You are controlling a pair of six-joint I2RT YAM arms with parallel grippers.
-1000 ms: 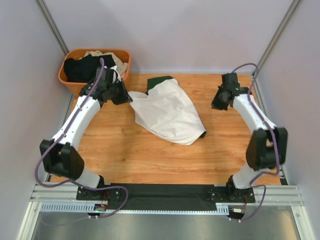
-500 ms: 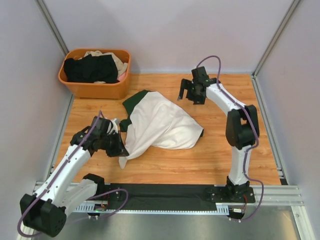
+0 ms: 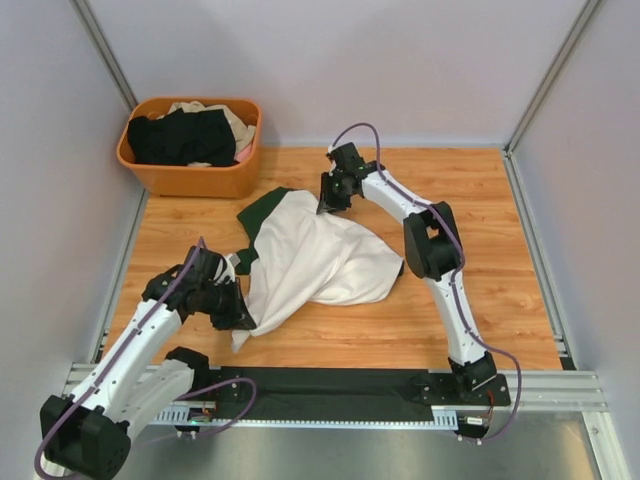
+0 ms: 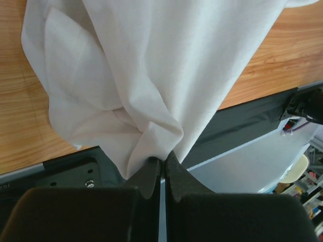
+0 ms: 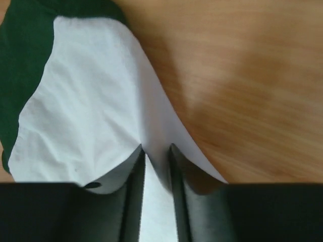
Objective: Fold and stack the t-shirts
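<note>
The white t-shirt (image 3: 320, 250) with dark green sleeves lies crumpled on the wooden table, one green sleeve (image 3: 258, 212) at its upper left. My left gripper (image 3: 238, 318) is shut on the shirt's lower left edge; in the left wrist view the jaws (image 4: 162, 161) pinch a fold of white cloth (image 4: 151, 75) that hangs over the table near its front edge. My right gripper (image 3: 325, 205) sits at the shirt's top edge. In the right wrist view its jaws (image 5: 156, 149) are nearly closed around a ridge of white cloth (image 5: 86, 111), next to the green sleeve (image 5: 22, 60).
An orange basket (image 3: 190, 178) stands at the back left corner with a black shirt (image 3: 180, 135) and a beige one (image 3: 238, 122) in it. Grey walls close in the table on three sides. A black strip (image 3: 330, 390) runs along the front edge.
My left gripper pulled the shirt's edge from beside the basket toward the front left. My right gripper swung left from the back right to the shirt's top edge and is closing on it.
</note>
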